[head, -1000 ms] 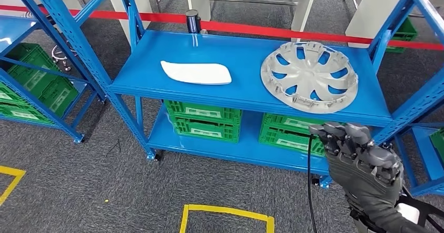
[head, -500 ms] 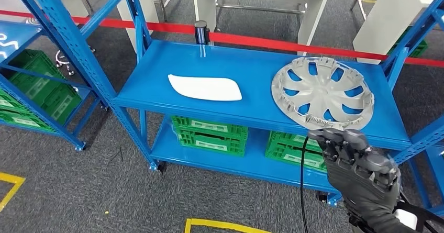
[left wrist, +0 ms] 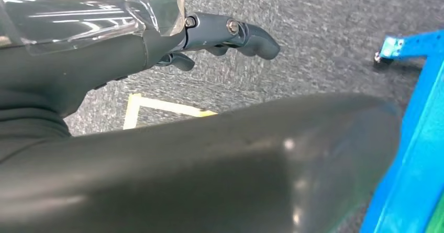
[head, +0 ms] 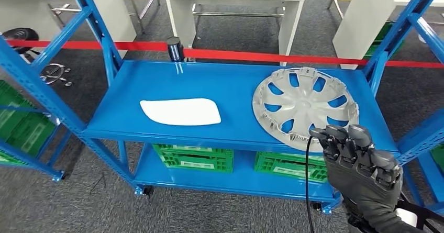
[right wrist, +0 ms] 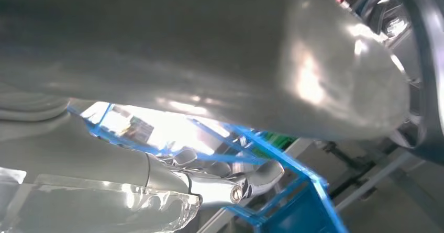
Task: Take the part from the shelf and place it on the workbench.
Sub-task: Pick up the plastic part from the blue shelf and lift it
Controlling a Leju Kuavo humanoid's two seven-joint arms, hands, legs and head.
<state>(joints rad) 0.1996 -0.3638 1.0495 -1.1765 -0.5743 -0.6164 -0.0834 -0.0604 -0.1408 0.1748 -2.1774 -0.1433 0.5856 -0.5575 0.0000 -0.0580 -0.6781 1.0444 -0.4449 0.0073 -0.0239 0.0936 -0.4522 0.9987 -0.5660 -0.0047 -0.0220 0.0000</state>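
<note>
Nearer than a second earlier, the shelf [head: 157,81] held the silver wheel cover [head: 305,107] at its right end, where the empty right hand [head: 357,159], fingers loosely curled, was held up in front of the shelf.

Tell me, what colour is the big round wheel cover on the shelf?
Silver-grey. The wheel cover shows best in the head view.
</note>
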